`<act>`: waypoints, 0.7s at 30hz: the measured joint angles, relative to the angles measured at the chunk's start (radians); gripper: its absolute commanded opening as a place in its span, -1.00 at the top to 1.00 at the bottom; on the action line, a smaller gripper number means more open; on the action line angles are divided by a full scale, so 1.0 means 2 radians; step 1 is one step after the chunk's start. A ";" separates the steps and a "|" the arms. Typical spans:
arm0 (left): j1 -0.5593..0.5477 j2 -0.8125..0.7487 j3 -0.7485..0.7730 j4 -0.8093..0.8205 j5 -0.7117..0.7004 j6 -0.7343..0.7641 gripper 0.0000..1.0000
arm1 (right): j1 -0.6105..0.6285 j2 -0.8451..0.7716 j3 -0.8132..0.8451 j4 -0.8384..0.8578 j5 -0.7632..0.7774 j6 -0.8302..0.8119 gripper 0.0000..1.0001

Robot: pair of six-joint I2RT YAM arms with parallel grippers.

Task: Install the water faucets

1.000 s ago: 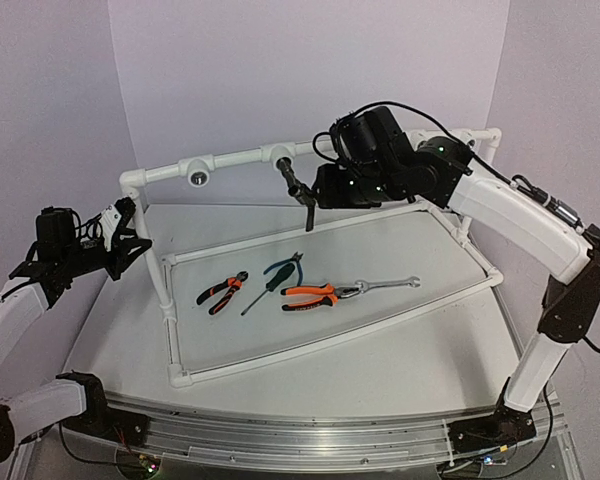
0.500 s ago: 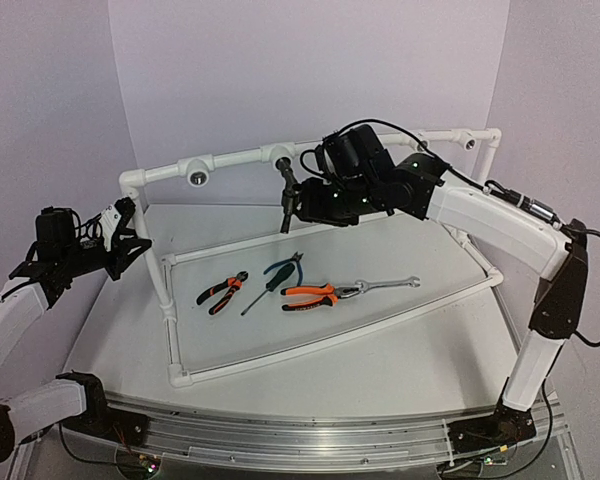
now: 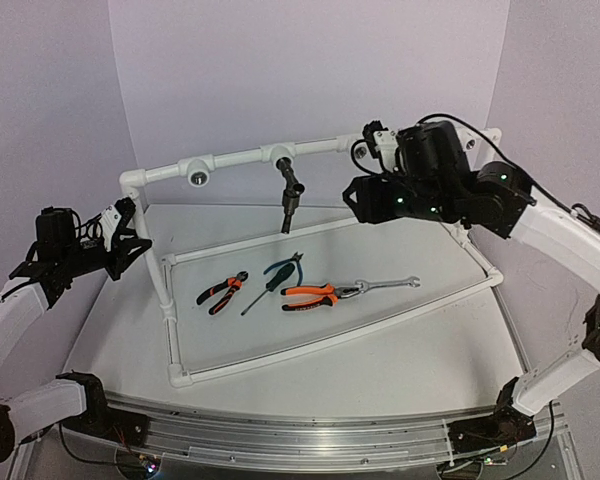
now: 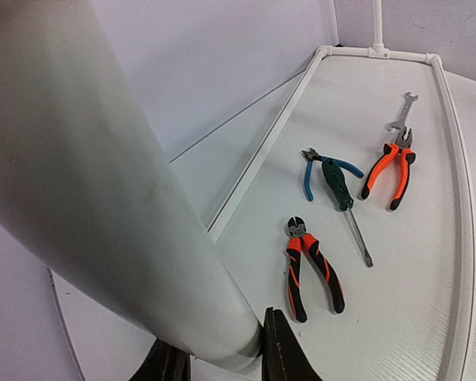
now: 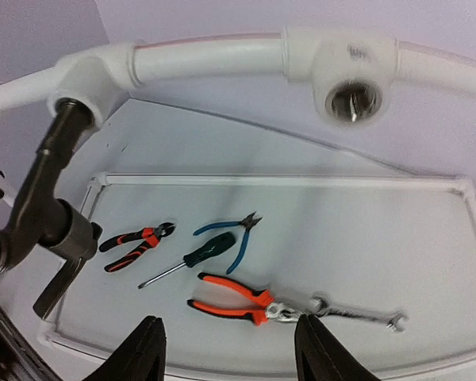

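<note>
The faucet (image 3: 290, 196) hangs from the far rail of the white pipe frame (image 3: 235, 156). The right claw (image 5: 232, 353) is spread just to its right. The left claw (image 4: 222, 363) pinches the frame's left post.

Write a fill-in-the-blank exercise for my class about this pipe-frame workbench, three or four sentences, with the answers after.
The black faucet hangs from the white pipe frame, and its lever points ____. The right gripper is ____, with nothing between its fingers. The left gripper is ____ on a post of the frame. Touching the green-handled screwdriver are cutters with ____ handles.
Missing words: down; open; shut; blue.
</note>
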 measured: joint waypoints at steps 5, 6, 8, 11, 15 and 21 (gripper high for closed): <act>0.000 0.001 0.001 0.000 0.000 0.000 1.00 | 0.011 -0.028 0.007 0.009 0.028 -0.222 -0.56; 0.000 0.001 0.001 -0.001 0.000 0.000 1.00 | 0.018 -0.027 0.007 0.013 0.036 -0.274 -0.61; 0.000 0.002 0.002 -0.001 0.000 0.000 1.00 | 0.036 -0.024 -0.001 0.039 0.056 -0.396 -0.69; 0.000 0.007 0.007 -0.007 0.000 0.000 1.00 | 0.069 -0.020 -0.042 0.123 0.082 -0.610 -0.71; 0.000 0.013 0.015 -0.016 0.001 0.000 1.00 | 0.092 0.012 -0.052 0.186 0.096 -0.822 -0.74; 0.000 0.020 0.024 -0.028 0.002 0.002 1.00 | 0.111 0.046 0.019 0.149 0.100 -0.970 -0.86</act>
